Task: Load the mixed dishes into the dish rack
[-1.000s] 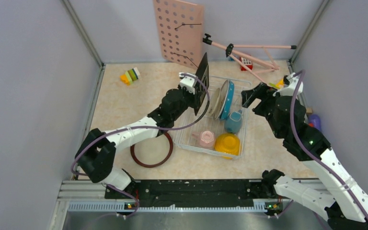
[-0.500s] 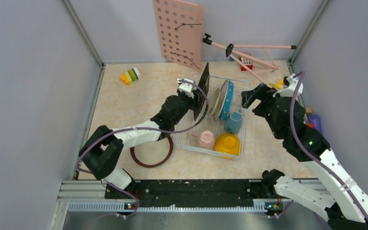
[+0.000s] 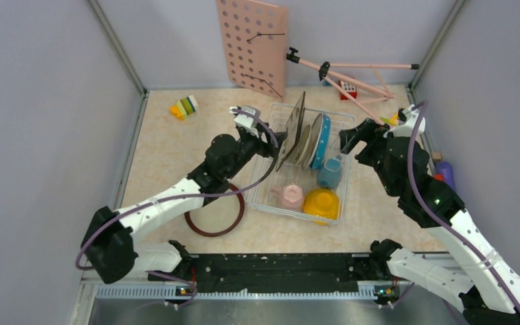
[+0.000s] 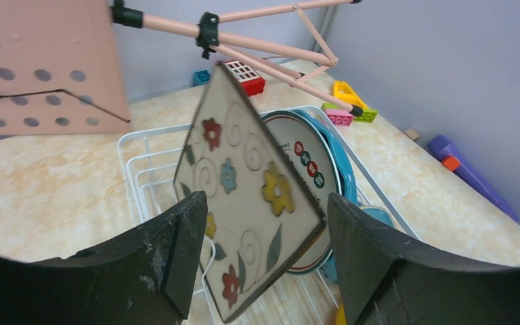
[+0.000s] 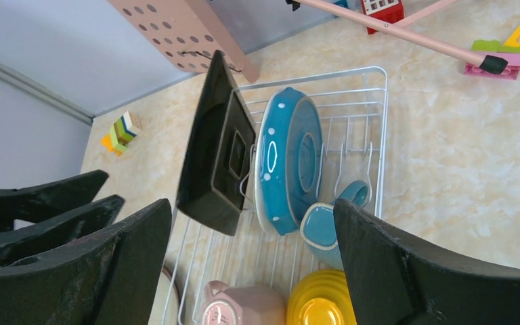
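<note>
The square floral plate stands on edge in the dish rack, leaning on the cream plate, the white plate with characters and the blue polka-dot plate. My left gripper is open just left of it, and its fingers stand clear of the plate. The blue-grey mug, pink cup and yellow bowl sit in the rack's near half. The brown-rimmed plate lies on the table left of the rack. My right gripper hangs open above the rack's right side, holding nothing.
A pink pegboard leans on the back wall behind the rack. A pink folding stand lies at the back right among toy blocks. More blocks lie at the back left, and a purple object lies by the right wall.
My left gripper opened and drew back to the left, letting go of the square floral plate, which now leans against the other plates. The right arm has stayed put.
</note>
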Available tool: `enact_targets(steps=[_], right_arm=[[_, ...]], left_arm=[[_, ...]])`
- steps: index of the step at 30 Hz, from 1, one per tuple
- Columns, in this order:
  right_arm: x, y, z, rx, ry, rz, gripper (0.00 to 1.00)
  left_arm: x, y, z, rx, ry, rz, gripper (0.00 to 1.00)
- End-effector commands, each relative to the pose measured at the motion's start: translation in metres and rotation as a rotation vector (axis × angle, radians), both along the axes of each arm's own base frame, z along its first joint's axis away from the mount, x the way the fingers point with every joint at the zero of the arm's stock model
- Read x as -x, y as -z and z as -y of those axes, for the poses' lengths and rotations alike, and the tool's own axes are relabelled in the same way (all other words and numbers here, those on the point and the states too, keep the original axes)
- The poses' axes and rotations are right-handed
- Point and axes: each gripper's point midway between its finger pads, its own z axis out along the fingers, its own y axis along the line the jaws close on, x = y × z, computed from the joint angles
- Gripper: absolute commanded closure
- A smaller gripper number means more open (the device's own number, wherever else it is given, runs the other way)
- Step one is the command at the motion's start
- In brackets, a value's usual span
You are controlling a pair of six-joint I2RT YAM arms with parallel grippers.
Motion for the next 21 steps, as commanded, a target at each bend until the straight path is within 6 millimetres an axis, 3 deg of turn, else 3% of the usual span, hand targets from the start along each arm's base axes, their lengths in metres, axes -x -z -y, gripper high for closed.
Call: enact_targets(steps=[1,6,11,16,21], right_arm=[[-0.001,-0.006,-0.006,-0.011,-0.029,0.017,0.13],[0.001,0.002,-0.017,0.018,-0.104,0.006,0.12],[0.008,0.010,-0.035,0.029,-0.222,-0.003,0.12],[0.012,0.044,-0.034,0.014,-0.199,-0.105,0.11],[0.023,0.094,-0.034,0.010,-0.198,-0.232,0.11]], left_arm=[[0.016,-0.002,-0.045,-0.006,-0.130,-0.125,0.29],[0.048,0.038,-0.105,-0.132,-0.279,-0.327,0.29],[0.095,0.084,-0.145,-0.201,-0.318,-0.509,0.27],[0.123,0.128,-0.158,-0.144,-0.339,-0.646,0.27],[0.146,0.156,-0.150,-0.150,-0.258,-0.755,0.28]])
